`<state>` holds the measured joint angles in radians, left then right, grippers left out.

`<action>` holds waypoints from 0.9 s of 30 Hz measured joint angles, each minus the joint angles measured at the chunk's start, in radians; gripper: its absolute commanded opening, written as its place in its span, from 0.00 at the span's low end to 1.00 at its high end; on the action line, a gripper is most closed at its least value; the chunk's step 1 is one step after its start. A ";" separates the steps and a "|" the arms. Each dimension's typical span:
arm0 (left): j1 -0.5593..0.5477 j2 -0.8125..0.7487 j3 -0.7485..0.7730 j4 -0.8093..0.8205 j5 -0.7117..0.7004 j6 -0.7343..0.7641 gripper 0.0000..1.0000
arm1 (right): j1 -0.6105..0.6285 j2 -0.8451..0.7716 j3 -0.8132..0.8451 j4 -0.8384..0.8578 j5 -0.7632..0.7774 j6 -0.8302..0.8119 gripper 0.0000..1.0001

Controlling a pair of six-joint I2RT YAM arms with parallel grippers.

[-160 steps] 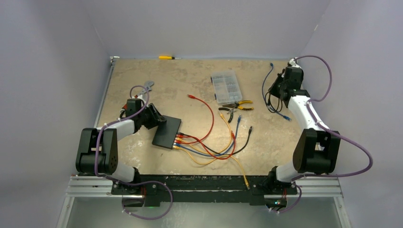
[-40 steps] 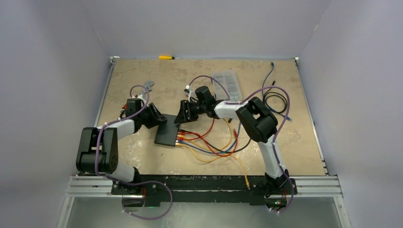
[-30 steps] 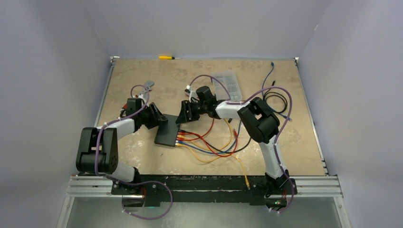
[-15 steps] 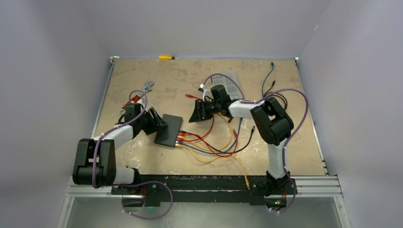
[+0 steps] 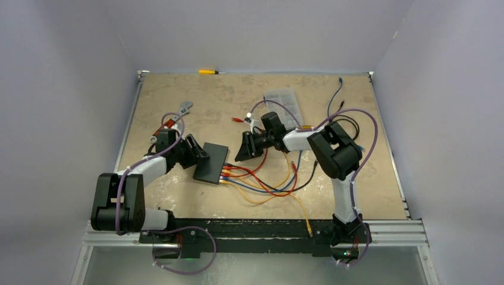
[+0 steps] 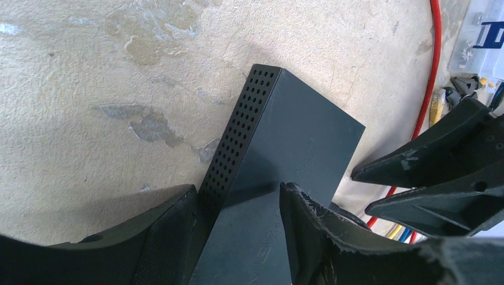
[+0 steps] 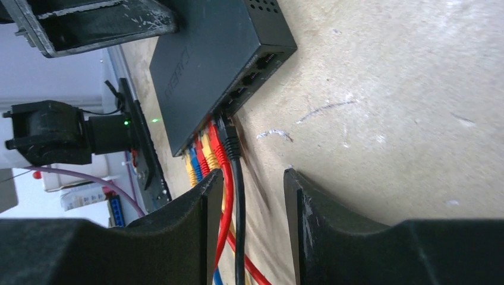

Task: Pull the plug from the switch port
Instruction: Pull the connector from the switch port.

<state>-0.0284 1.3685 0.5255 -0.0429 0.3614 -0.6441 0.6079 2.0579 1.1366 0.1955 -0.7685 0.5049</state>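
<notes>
L gripper (image 6: 238, 199) looks clamped on the switch (image 6: 297, 142) at its vented end, w/ 1 finger against the perforated side and the other over the top face. The switch lies flat on the table (image 5: 178, 89), left of centre, w/ its ports facing the R arm. L arm's job is to hold firm so the box doesn't slide w/ the pull.

At the port edge sits a row of yellow, blue and red plugs, w/ the black plug (image 7: 229, 136) on the end. The ports beyond it look free. R gripper (image 7: 254, 173) hangs just short of the plugs, jaws apart, nothing held. The black cable (image 7: 239, 237) runs btw its fingers and the red cable (image 7: 224, 205) passes close by 1 of them.

The black plug is prob. the target. R arm should ease fwd and close on the plug body, not the cable. Then press the latch tab if reachable and pull straight back along the port axis.

In the way:
- The red plug (image 7: 217, 148) sits tight beside the black one, so there's little room for a finger.
- The tangled cables (image 5: 267, 184) behind could snag.

Elsewhere, all well apart from the switch:
- adjustable wrench (image 5: 185, 108), far left
- yellow screwdriver (image 5: 208, 71), at the far edge
- clear organiser box (image 5: 285, 102), behind the R arm
- loose blue cable (image 5: 334, 98) and black coil (image 5: 352, 126), to the right
</notes>
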 measured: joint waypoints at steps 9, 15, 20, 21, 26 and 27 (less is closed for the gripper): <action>0.000 0.004 0.000 0.004 0.000 0.000 0.54 | 0.013 0.046 0.023 0.039 -0.062 0.038 0.46; 0.000 0.013 0.000 0.018 0.006 0.000 0.53 | 0.022 0.075 0.056 0.039 -0.082 0.045 0.45; 0.000 0.015 0.000 0.022 0.008 0.000 0.53 | 0.027 0.097 0.082 0.039 -0.104 0.054 0.45; 0.000 0.015 0.000 0.023 0.008 0.000 0.53 | 0.029 0.100 0.085 0.039 -0.106 0.055 0.45; 0.000 0.015 0.000 0.023 0.009 0.000 0.53 | 0.043 0.111 0.098 0.038 -0.117 0.060 0.47; 0.000 0.015 0.000 0.023 0.009 0.000 0.53 | 0.046 0.111 0.098 0.038 -0.116 0.060 0.48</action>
<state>-0.0280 1.3838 0.5255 -0.0196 0.3706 -0.6445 0.6537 2.1693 1.2346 0.2333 -0.8848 0.5644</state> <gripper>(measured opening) 0.533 0.456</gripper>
